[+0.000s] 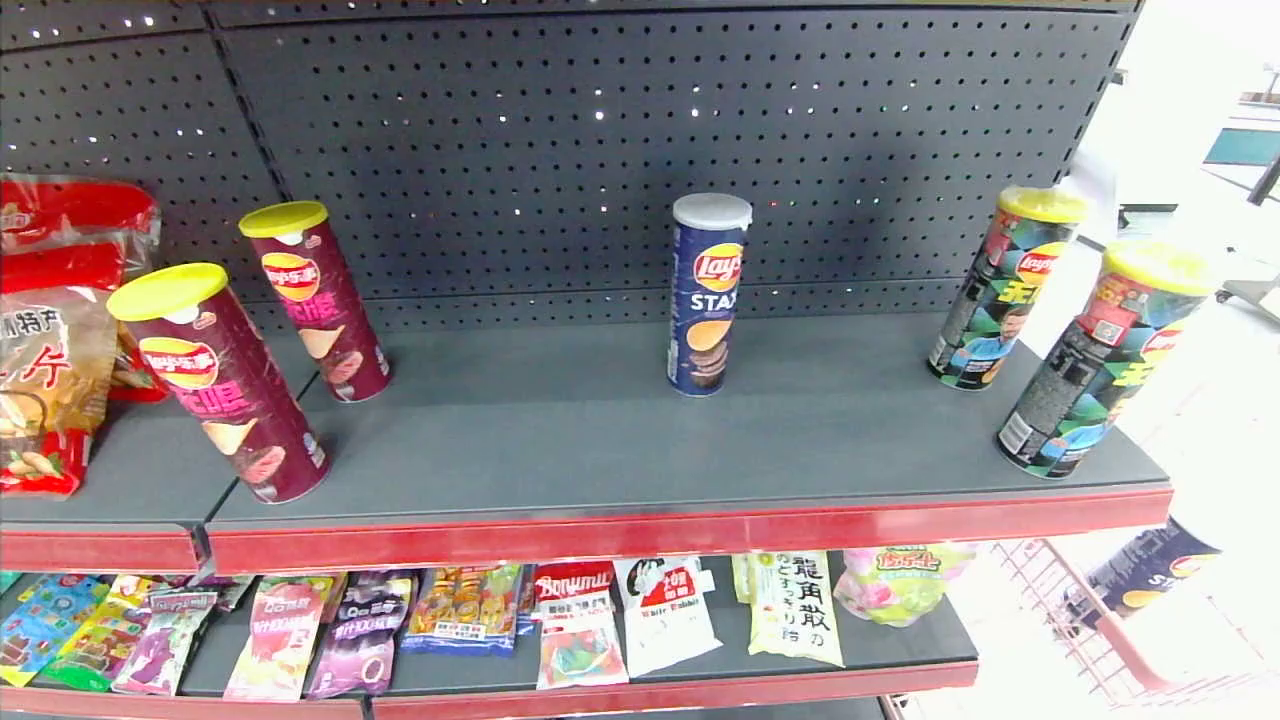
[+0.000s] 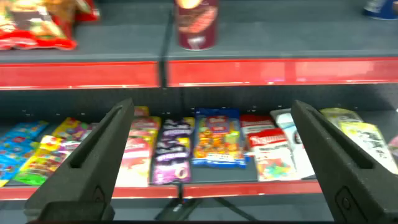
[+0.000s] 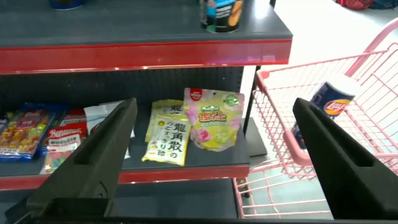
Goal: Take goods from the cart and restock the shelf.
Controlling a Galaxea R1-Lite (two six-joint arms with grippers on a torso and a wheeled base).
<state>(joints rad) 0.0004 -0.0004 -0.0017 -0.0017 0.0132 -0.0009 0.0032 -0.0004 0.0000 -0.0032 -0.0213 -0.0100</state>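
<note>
1. A finger (image 3: 348,174) of the right pincer (image 3: 214,106) covers part of the dark blue cylindrical chip canister (image 3: 333,96) lying in the pink wire cart (image 3: 268,118).
2. In the left wrist view the maroon cylindrical chip canister (image 2: 198,25) is cut by the picture's edge, its print blurred.
3. The red plastic snack bags (image 1: 50,330) run past the head view's left edge.

Retail shop aisle: pegboard-backed shelf (image 1: 560,440) with red front strips, chip canisters (image 1: 708,295) standing on it, snack packets (image 1: 665,610) on tier below, pink wire cart (image 1: 1110,635) alongside.
</note>
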